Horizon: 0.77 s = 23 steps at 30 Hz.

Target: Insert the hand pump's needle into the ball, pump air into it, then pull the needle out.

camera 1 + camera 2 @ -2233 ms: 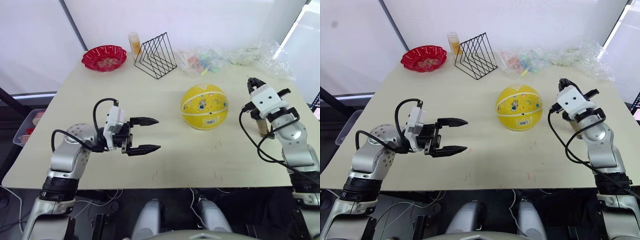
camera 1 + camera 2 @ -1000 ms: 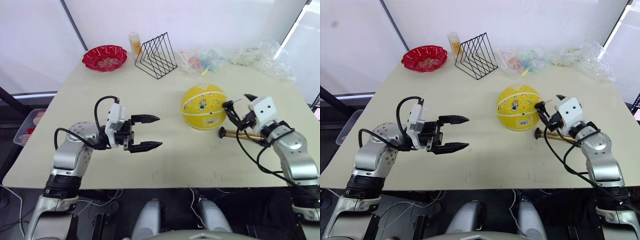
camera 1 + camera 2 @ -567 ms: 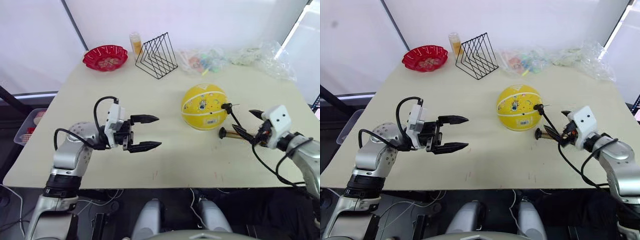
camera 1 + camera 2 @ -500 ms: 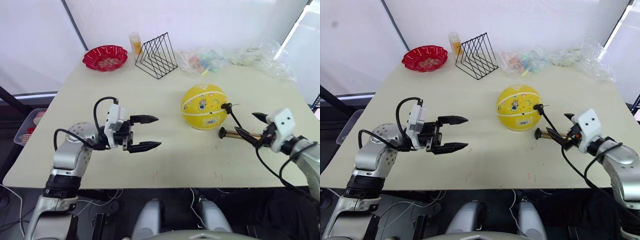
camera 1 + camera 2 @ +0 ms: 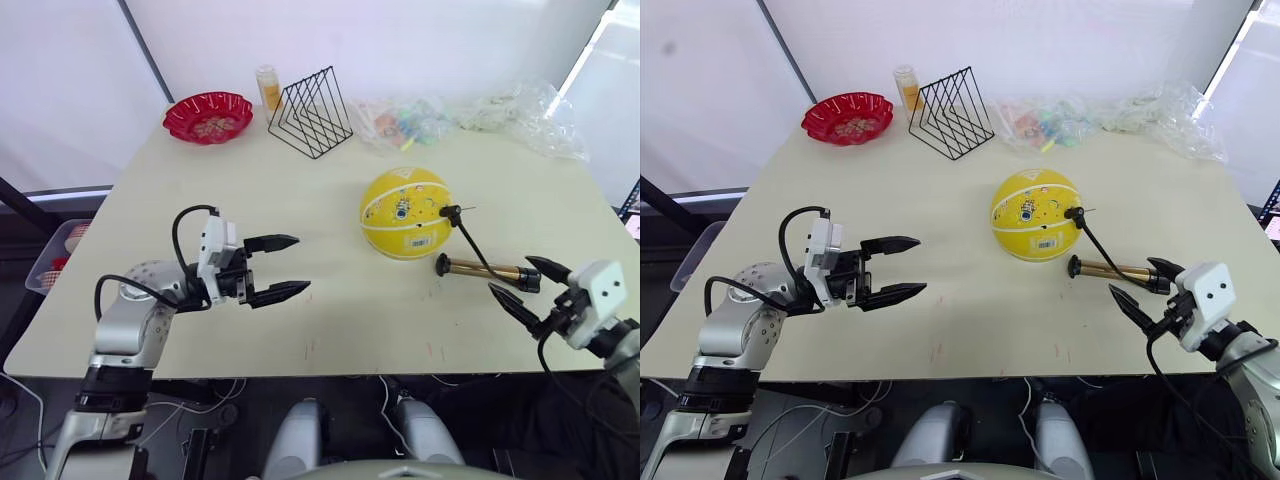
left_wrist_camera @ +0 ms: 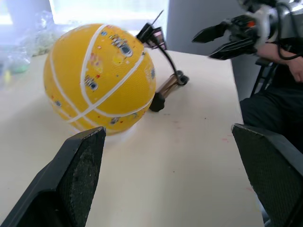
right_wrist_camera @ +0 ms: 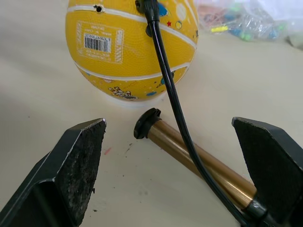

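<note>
The hand pump (image 5: 484, 268) lay flat on the worktop (image 5: 330, 200) just beside the yellow ball (image 5: 407, 213), its hose (image 5: 470, 240) arching up to the needle (image 5: 456, 211) at the ball's side. The right gripper (image 5: 524, 288) hung spread wide and empty, near the pump's hose end, not touching. The left gripper (image 5: 277, 267) hovered open, well apart from the ball.

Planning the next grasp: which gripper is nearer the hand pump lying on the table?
The right gripper, open just beyond the hand pump's hose end. The left gripper hovers open across the table, on the yellow ball's far side.
</note>
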Motion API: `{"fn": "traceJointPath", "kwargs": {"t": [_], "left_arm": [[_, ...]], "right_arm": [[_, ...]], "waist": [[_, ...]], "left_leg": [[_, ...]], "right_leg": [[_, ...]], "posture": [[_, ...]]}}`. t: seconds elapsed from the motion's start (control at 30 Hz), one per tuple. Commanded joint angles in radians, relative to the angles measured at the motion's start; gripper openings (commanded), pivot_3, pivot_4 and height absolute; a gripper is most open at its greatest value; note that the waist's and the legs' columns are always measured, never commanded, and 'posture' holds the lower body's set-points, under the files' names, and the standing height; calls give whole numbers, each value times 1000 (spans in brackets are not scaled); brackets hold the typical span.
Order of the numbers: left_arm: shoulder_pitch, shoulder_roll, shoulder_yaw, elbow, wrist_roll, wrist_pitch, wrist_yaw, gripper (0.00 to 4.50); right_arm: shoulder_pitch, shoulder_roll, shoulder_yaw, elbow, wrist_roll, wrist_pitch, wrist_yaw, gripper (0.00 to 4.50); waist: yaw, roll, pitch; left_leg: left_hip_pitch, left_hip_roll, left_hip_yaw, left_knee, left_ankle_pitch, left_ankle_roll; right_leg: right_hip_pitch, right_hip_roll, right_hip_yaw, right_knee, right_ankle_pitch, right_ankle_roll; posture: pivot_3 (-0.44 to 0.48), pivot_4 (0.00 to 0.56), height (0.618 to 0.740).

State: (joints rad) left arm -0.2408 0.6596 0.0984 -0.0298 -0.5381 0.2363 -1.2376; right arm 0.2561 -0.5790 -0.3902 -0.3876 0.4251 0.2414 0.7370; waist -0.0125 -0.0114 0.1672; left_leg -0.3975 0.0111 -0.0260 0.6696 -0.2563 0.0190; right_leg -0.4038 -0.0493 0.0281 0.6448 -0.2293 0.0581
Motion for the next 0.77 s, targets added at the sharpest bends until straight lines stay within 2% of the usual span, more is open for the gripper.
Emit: {"fn": "traceJointPath", "kwargs": {"t": [0.03, 0.3, 0.4, 0.57, 0.77], "left_arm": [[80, -3, 67, -19, 12, -16, 79, 4500], [227, -6, 115, -31, 34, -33, 170, 4500], [238, -4, 118, -33, 31, -30, 177, 4500], [308, 2, 136, 27, 98, -65, 237, 4500], [328, 5, 132, 45, 130, -127, 240, 4500]], "right_arm": [[58, 17, -97, 52, 19, -78, 16, 4479], [106, 28, -151, 237, 36, -274, 134, 4479], [107, 23, -149, 259, 38, -297, 144, 4479], [126, -4, -169, 393, 35, -360, 213, 4479], [133, -6, -176, 435, 66, -396, 249, 4479]], "waist": [[0, 0, 0], [-1, 0, 0], [1, 0, 0], [1, 1, 0], [2, 1, 0]], "left_leg": [[0, 0, 0, 0, 0, 0], [2, 2, 0, 0, 0, 0], [2, 5, 0, 0, 0, 0], [3, 6, 2, 0, 0, 0], [2, 6, 5, -1, 0, 0]], "right_leg": [[0, 0, 0, 0, 0, 0], [0, 0, 2, 0, -2, -2], [0, 0, 2, 0, -2, -2], [0, 0, 2, 0, -2, -3], [0, 0, 2, 0, -2, -3]], "posture": [[0, 150, 740], [0, 150, 740], [0, 150, 740], [0, 150, 740], [0, 150, 740]]}}
